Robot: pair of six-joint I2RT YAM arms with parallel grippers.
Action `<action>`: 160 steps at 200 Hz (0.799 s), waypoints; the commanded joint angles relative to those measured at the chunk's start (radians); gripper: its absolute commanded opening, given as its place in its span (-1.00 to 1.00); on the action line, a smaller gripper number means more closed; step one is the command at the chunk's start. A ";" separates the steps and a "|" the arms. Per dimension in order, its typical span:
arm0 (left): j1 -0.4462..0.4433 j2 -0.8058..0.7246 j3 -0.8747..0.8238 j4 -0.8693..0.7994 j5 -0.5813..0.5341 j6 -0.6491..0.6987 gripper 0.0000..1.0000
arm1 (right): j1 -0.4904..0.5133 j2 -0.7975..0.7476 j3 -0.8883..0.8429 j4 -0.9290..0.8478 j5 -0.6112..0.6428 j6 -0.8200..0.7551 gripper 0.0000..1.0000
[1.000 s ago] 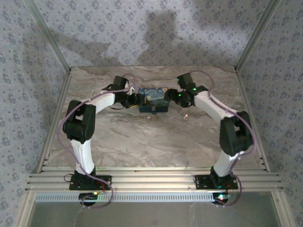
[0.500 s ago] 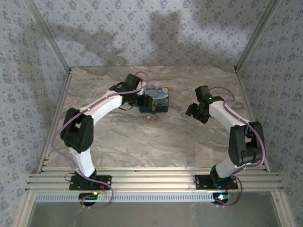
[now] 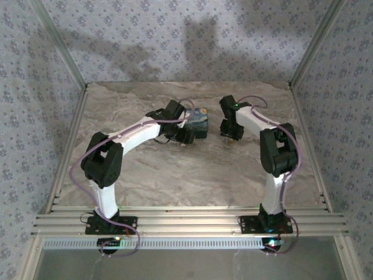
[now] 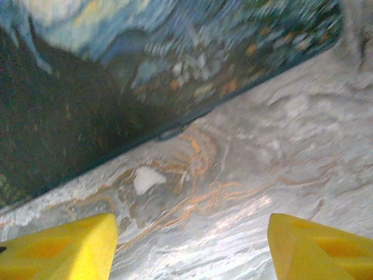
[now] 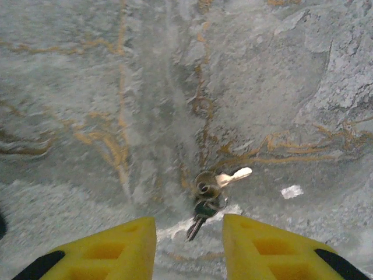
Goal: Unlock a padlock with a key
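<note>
Top view: the right claw (image 3: 228, 134) hangs low over the bench (image 3: 175, 175), near the box (image 3: 201, 116); the left claw (image 3: 186, 136) hovers by the box's front.

Left wrist: the left claw (image 4: 189, 251) is spread wide, with the box close ahead.

Right wrist: the right claw (image 5: 189, 248) has its fingers parted. The key (image 5: 224, 178) lies just ahead of the gap on its ring, pale blade crosswise, so this arm is nearer.

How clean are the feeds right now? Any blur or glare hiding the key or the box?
Left wrist: heavily smeared, the painted box is streaky and its detail is lost. Right wrist: sharper; the key glints pale against the marble table, close to the tips of the right end effector. Top external: evenly lit, soft shadows on the back wall, no glare.
</note>
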 commanded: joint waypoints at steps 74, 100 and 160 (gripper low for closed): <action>0.003 -0.050 -0.035 -0.020 -0.010 0.057 0.39 | -0.013 0.087 0.031 -0.046 0.034 0.064 -0.30; 0.003 -0.059 -0.051 -0.015 -0.012 0.058 0.38 | -0.015 0.091 0.013 -0.034 0.023 0.062 -0.40; 0.001 -0.094 -0.091 -0.007 -0.011 0.046 0.39 | -0.011 0.051 -0.060 0.024 -0.020 -0.017 -0.85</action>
